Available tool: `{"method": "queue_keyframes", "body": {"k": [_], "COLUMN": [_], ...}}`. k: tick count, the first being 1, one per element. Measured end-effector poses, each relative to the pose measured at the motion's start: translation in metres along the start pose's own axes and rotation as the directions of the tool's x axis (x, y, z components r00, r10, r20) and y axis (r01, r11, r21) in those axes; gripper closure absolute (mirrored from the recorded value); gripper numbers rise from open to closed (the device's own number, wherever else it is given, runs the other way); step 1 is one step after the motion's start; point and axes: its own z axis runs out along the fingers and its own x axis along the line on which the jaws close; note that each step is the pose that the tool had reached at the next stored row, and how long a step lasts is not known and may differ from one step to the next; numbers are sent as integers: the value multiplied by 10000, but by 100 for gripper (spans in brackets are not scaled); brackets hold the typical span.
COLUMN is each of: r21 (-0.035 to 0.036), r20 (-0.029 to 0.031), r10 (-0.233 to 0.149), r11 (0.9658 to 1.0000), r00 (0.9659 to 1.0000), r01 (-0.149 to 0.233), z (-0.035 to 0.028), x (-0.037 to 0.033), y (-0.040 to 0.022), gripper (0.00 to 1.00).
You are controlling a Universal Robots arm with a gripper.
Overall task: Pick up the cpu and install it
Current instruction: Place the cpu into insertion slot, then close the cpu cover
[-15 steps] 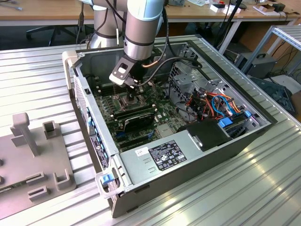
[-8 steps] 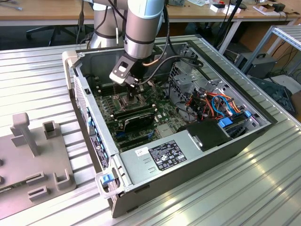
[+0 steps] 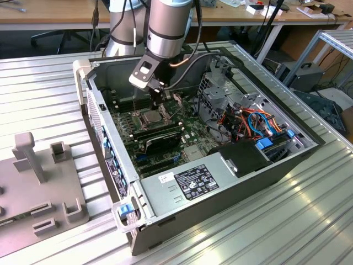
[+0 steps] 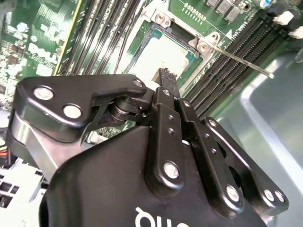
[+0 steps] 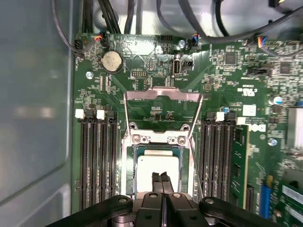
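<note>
The gripper (image 5: 161, 178) hangs with its fingers pressed together, holding nothing, their tips just above or touching the cpu (image 5: 150, 166); I cannot tell which. The cpu lies flat in its socket on the green board (image 5: 227, 90), between the memory slots (image 5: 97, 161). The metal frame (image 5: 162, 100) stands swung open, probably to leave the socket clear.

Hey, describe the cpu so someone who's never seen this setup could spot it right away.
Inside the open computer case, find the green motherboard. Between its two banks of long black memory slots lies the cpu, just beneath the claw. It is the only flat, pale silver square there, lying in the socket with the metal frame hinged open.
</note>
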Motion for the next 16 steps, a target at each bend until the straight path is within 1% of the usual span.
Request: {"method": "queue_keyframes", "body": {"k": [5,7,16], "r21": [0,-1,-1], "r20": [11,16,15], "r10": [-1,0,0], "r11": [10000,10000,10000], "r00": [10000,10000,10000], "r01": [1,0,0], "z": [-109,-137,-150], "x": [-1,-1,-1], "y": [1,1,2], "gripper": [89,89,89]}}
